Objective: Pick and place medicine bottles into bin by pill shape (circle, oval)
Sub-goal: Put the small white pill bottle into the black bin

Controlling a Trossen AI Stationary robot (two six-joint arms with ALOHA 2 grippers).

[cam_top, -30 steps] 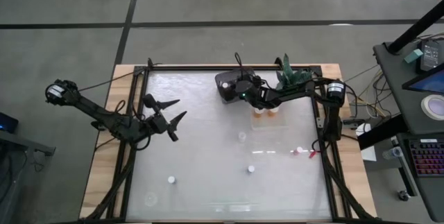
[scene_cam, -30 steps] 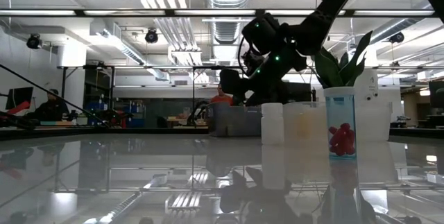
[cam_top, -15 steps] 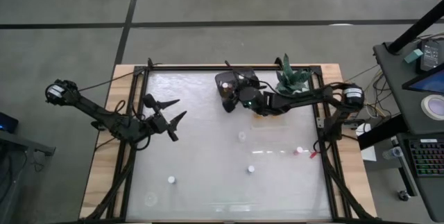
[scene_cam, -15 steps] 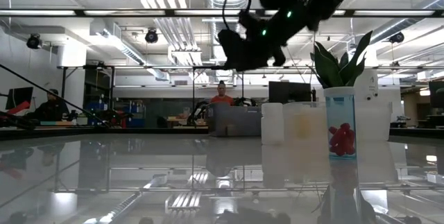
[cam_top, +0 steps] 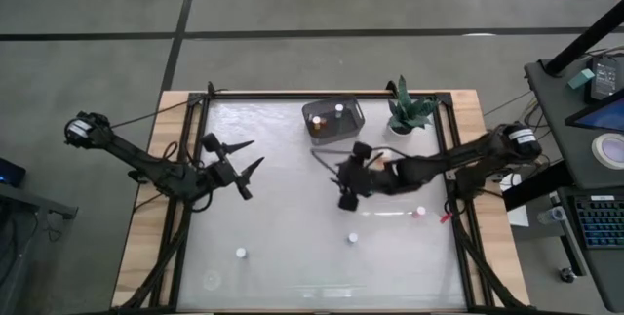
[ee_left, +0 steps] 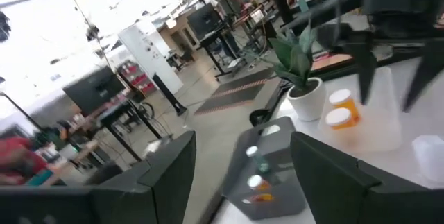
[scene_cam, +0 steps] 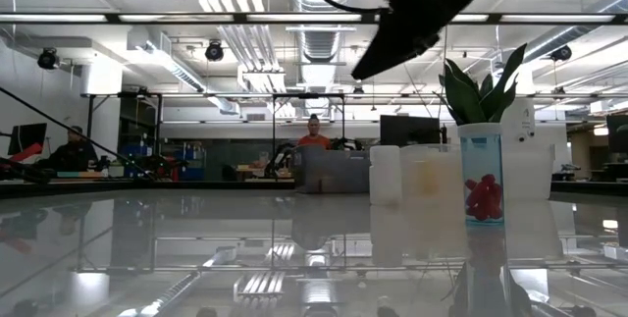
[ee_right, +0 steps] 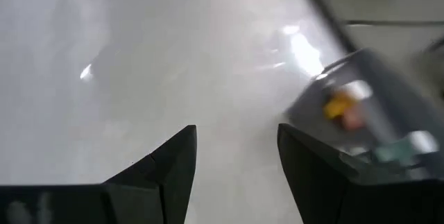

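Note:
The grey bin point(cam_top: 331, 118) stands at the table's far side with bottles in it, one orange point(ee_right: 338, 104). Two orange bottles with white caps point(ee_left: 338, 109) stand in a clear tray by the plant. Small white bottles stand on the table, at the near left point(cam_top: 240, 253), near the middle point(cam_top: 353, 238) and toward the right point(cam_top: 420, 212). My right gripper point(cam_top: 345, 201) hangs over the table's middle, open and empty point(ee_right: 236, 161). My left gripper point(cam_top: 249, 156) waits open and empty at the table's left.
A green potted plant point(cam_top: 408, 110) stands at the far right beside the grey bin. In the low view a clear container with red pills point(scene_cam: 481, 187) stands next to a white bottle point(scene_cam: 385, 174). A small red thing point(cam_top: 441, 217) lies near the right edge.
My right gripper has gone from over the grey bin toward the table's near edge and now hangs over the table's middle. The bin's inside, covered by the gripper before, shows again.

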